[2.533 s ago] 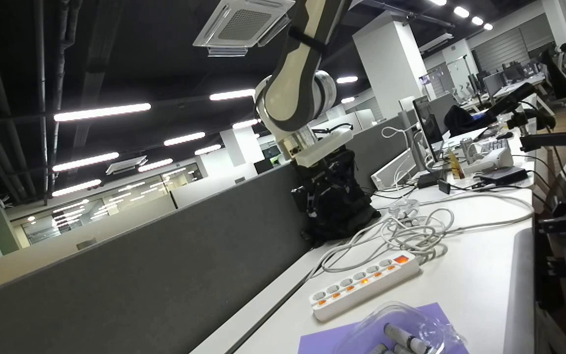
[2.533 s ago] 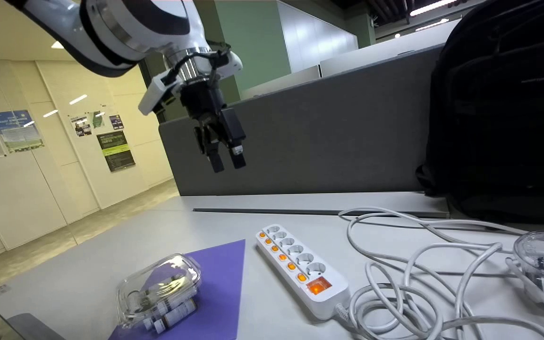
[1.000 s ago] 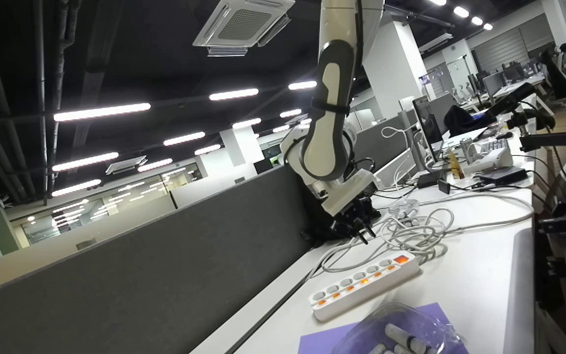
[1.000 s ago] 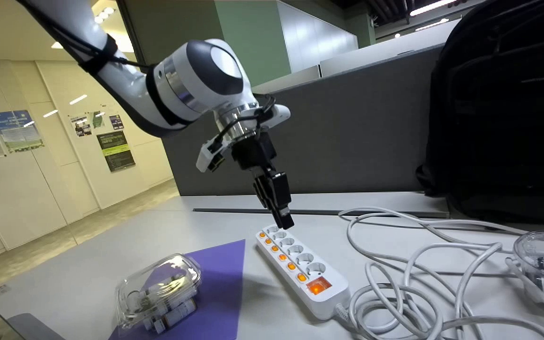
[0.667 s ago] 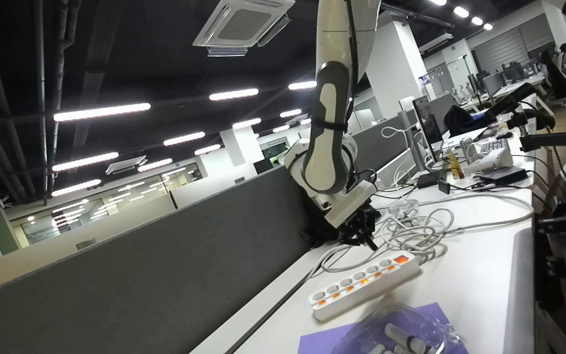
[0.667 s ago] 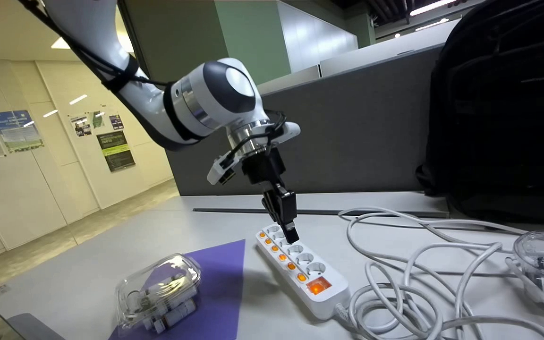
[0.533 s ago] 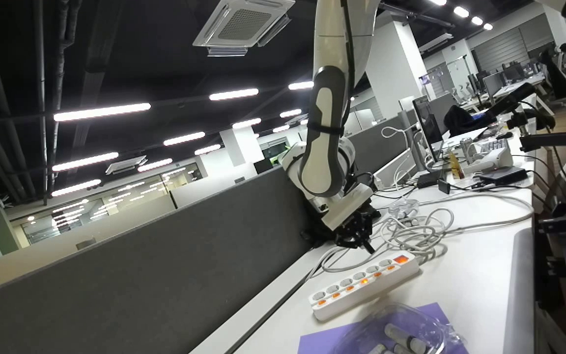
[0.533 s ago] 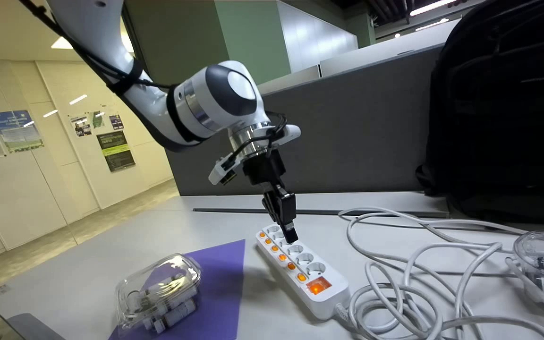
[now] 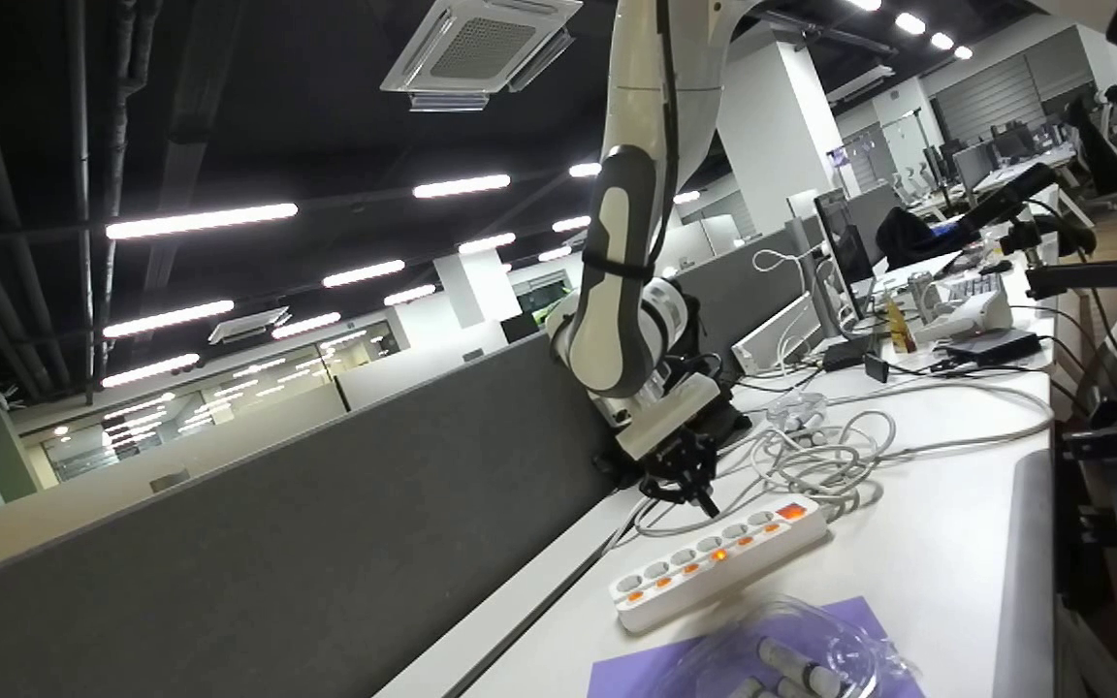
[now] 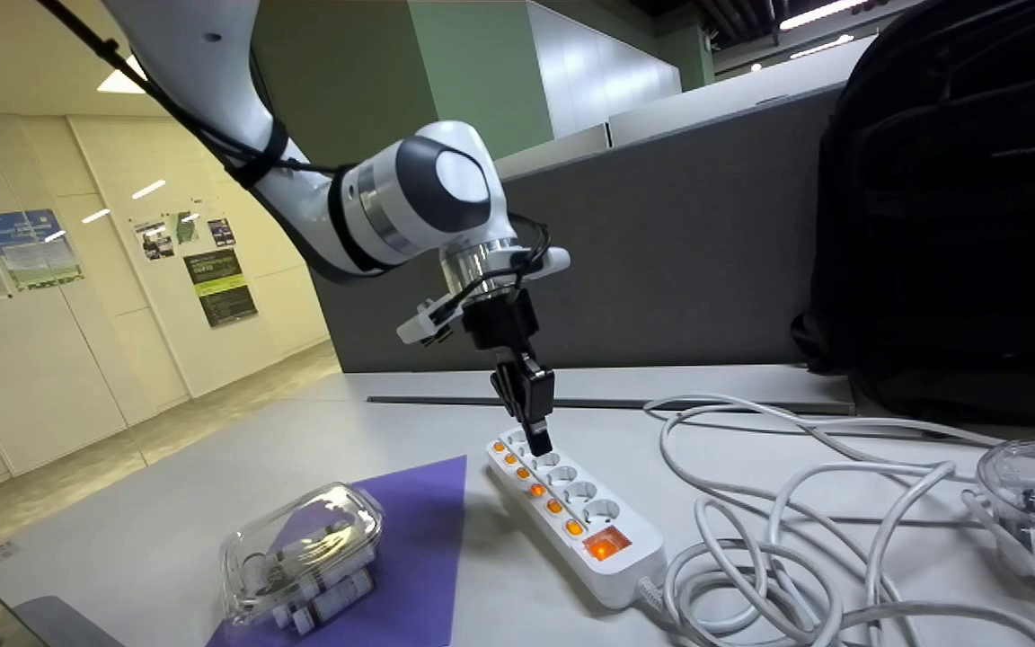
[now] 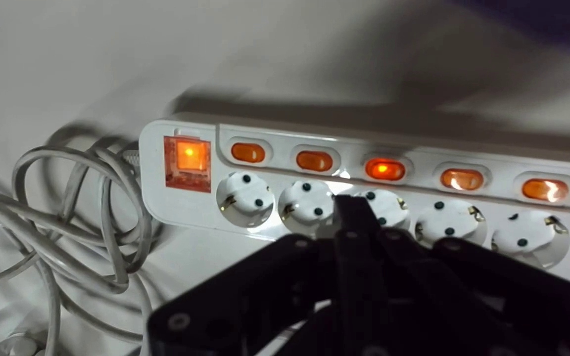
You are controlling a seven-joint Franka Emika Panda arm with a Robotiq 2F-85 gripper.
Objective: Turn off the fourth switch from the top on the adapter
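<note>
Nearest, wrist view: the gripper, black and angular, is hanging over the adapter, above its round, dished sockets, fingers pressing together and nothing showing between them. Whether the tips are touching it, cannot tell. The adapter, long, narrow, glossy white plastic, is lying beneath them on the smooth pale desk. At one end a squarish translucent main switch is glowing orange; oval orange switches are running along the adapter's edge, the third switch from that end shining reddest.

Off the adapter's main-switch end a loose tangle of white cable is lying in rounded loops. Near the adapter's switch side a flat purple sheet is lying; partly over it, farther from the adapter, a thin clear plastic box is holding labelled cylinders.

Beyond the adapter a matte dark grey partition is standing, and beyond the cable a soft black backpack.

Against a couple of seconds ago: gripper hanging lower over the adapter, fingers meeting instead of standing apart. Against the last moment: tips sitting slightly farther from the main-switch end. Adapter keeping its place.
</note>
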